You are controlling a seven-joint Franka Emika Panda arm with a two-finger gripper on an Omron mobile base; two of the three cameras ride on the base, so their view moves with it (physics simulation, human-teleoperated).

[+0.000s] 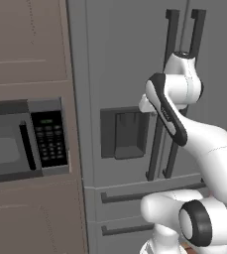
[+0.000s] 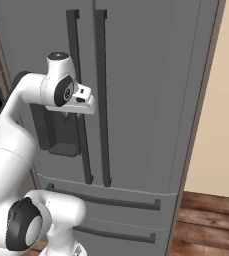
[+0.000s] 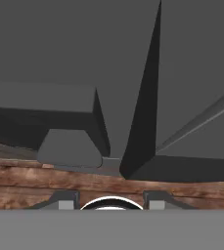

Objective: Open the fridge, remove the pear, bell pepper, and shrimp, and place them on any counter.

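Note:
The grey steel fridge (image 1: 120,59) (image 2: 151,75) stands with both doors closed, so the pear, bell pepper and shrimp are hidden inside. The counter is out of view. My gripper (image 2: 86,107) (image 1: 145,104) hovers at the left door's dark bar handle (image 2: 81,150) (image 1: 156,144), just above the dispenser recess (image 1: 122,131). In the hand view the handle (image 3: 145,97) runs down toward the floor, and my gripper (image 3: 109,199) shows its two tips apart with nothing between them.
A grey microwave (image 1: 21,141) with a keypad sits in brown cabinets left of the fridge. A beige wall (image 2: 226,100) flanks the fridge on the right, above wooden floor (image 2: 211,220). Two drawers (image 2: 116,200) lie below the doors.

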